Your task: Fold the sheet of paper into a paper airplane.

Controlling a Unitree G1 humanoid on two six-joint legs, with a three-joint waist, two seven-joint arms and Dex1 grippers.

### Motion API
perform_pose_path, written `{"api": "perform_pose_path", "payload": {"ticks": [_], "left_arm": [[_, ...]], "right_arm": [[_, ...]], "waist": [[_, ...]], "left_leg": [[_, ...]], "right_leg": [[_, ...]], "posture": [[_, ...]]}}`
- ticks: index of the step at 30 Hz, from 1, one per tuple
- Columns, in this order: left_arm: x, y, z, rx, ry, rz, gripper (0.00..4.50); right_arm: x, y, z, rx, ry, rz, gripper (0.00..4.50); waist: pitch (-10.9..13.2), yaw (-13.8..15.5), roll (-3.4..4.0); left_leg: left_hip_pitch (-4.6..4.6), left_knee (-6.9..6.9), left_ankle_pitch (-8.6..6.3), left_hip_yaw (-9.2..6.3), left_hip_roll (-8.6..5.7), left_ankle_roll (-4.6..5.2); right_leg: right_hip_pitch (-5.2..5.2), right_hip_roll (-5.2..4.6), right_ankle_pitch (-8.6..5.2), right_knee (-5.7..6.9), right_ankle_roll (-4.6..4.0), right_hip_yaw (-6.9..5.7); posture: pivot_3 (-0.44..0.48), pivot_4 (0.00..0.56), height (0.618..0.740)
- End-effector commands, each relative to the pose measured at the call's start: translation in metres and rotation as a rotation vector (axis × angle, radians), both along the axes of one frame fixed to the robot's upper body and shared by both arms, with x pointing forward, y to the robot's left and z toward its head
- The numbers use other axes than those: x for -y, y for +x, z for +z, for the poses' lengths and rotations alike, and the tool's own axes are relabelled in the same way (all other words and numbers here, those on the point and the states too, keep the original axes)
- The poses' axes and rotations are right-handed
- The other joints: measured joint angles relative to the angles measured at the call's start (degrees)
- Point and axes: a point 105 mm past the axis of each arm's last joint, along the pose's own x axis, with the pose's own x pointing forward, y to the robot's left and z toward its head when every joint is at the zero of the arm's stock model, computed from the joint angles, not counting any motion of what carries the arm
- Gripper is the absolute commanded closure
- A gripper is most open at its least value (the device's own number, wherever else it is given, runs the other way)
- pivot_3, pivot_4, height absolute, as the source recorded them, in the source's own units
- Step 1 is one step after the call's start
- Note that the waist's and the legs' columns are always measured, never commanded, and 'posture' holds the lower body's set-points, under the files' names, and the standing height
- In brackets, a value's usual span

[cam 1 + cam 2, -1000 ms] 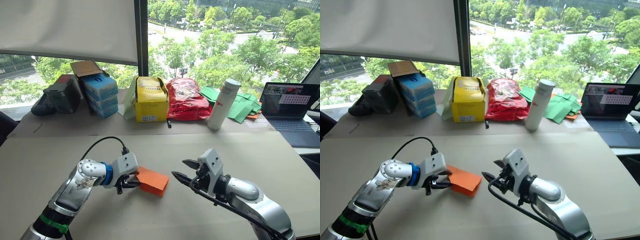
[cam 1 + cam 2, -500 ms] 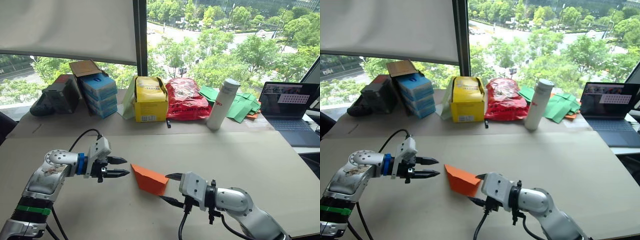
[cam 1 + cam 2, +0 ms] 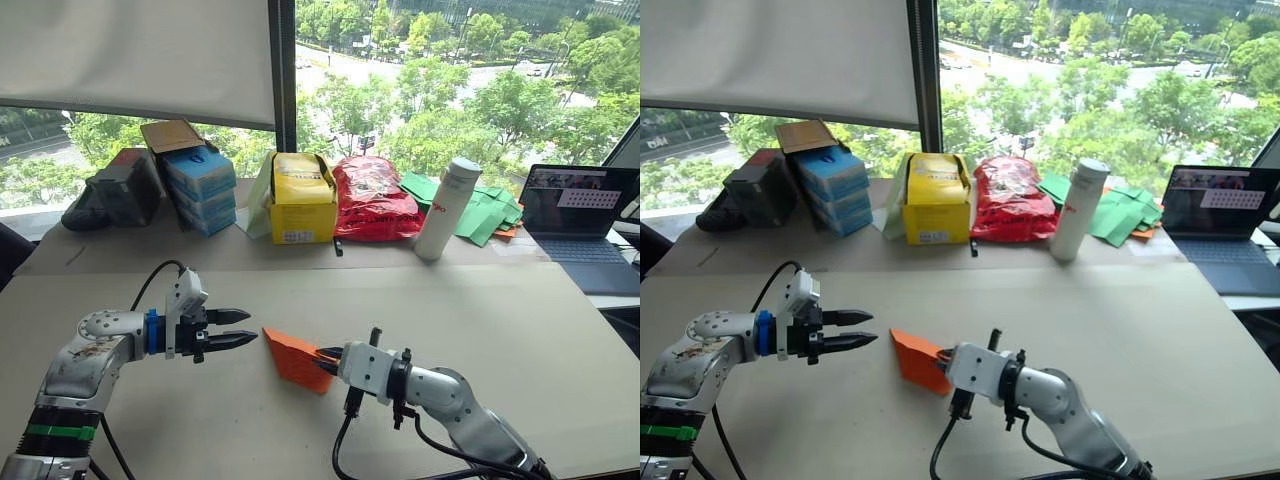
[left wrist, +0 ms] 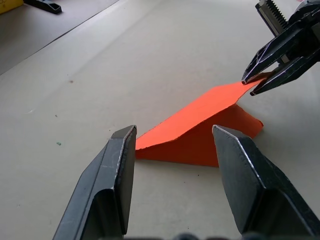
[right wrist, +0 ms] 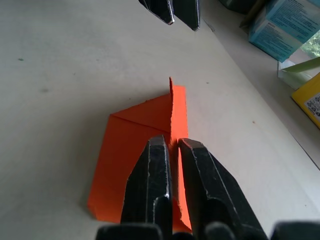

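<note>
My right gripper (image 5: 172,145) pinches the sheet of paper (image 3: 296,356); my left gripper (image 3: 240,328), beside it, is open. I should press gently, keeping edges even.

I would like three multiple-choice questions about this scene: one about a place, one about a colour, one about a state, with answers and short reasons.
1. Where is the white bottle?
A. beside the red bag
B. on the laptop
C. next to the left gripper

2. What colour is the sheet of paper?
A. green
B. orange
C. white

3. What is the right gripper doing?
A. hanging open above the table
B. pinching a raised flap of the paper
C. holding the bottle

Answers: 1 A, it stands just right of the bag. 2 B, bright orange. 3 B, its fingers close on the upright flap.
</note>
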Motion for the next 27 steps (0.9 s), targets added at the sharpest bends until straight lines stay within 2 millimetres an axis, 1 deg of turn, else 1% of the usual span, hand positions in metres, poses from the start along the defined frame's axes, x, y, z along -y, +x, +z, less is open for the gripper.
{"api": "perform_pose_path", "payload": {"ticks": [1,4,5,7,9,11,18,22,27], "left_arm": [[-0.001,-0.001,0.012,0.038,-0.006,0.002,1.93],[0.001,0.001,0.017,0.036,-0.031,0.008,1.93],[0.000,0.004,0.019,0.032,-0.045,0.012,1.93],[-0.001,0.007,0.021,0.027,-0.055,0.015,1.93],[-0.001,0.008,0.020,0.019,-0.050,0.002,1.93],[-0.001,0.009,0.019,0.014,-0.051,-0.002,1.93],[0.001,0.007,0.015,0.005,-0.056,-0.012,1.93],[0.000,0.003,0.013,-0.008,-0.055,-0.017,1.93],[0.000,0.001,0.011,-0.009,-0.039,-0.028,1.93]], "right_arm": [[-0.005,-0.002,0.009,0.071,0.005,0.075,4.46],[-0.004,-0.001,0.013,0.151,-0.037,0.167,4.46],[-0.002,-0.006,0.013,0.210,-0.095,0.265,4.46],[0.002,-0.010,0.011,0.279,-0.170,0.391,4.46],[0.005,-0.010,0.015,0.290,-0.179,0.468,4.46],[0.007,-0.007,0.015,0.303,-0.186,0.508,4.46],[0.014,0.005,0.009,0.318,-0.211,0.541,4.46],[0.015,0.011,0.008,0.268,-0.214,0.515,4.46],[0.014,0.013,0.009,0.243,-0.220,0.494,4.46]], "waist": [[0.00,-0.02,0.00],[0.00,-0.07,0.01],[0.00,-0.07,0.01],[0.01,-0.01,0.01],[0.01,-0.06,-0.01],[0.01,-0.21,0.00],[0.01,-0.53,0.00],[0.01,-0.55,0.00],[0.01,-0.49,0.00]], "left_leg": [[0.00,0.00,0.00,0.00,0.00,0.00],[0.02,0.00,0.00,0.00,0.00,0.00],[0.01,0.00,0.00,0.00,-0.01,0.00],[0.03,0.01,0.00,0.01,-0.02,0.00],[0.05,0.00,0.00,0.00,-0.02,0.00],[0.06,-0.01,0.00,0.01,-0.01,0.00],[0.04,-0.01,0.02,0.02,0.01,-0.03],[0.04,-0.02,0.02,0.01,0.02,-0.04],[0.04,-0.01,0.02,0.00,0.02,-0.04]], "right_leg": [[0.00,0.00,0.00,0.00,0.00,0.00],[0.01,0.00,0.00,0.01,0.00,0.00],[0.00,0.00,0.00,0.01,0.00,0.02],[0.00,0.00,0.00,0.01,0.00,0.01],[0.03,0.00,0.00,-0.02,0.00,-0.01],[0.03,0.02,0.00,-0.02,0.00,0.01],[0.02,0.00,0.00,0.01,-0.01,0.02],[0.02,-0.04,0.00,0.02,-0.02,0.04],[0.01,-0.05,0.01,0.03,-0.02,0.04]], "posture": [[0.000,0.150,0.740],[0.000,0.150,0.740],[0.000,0.150,0.740],[0.000,0.150,0.740],[0.000,0.150,0.740],[0.000,0.150,0.740],[0.000,0.150,0.740],[0.000,0.150,0.740],[0.000,0.150,0.740]]}}
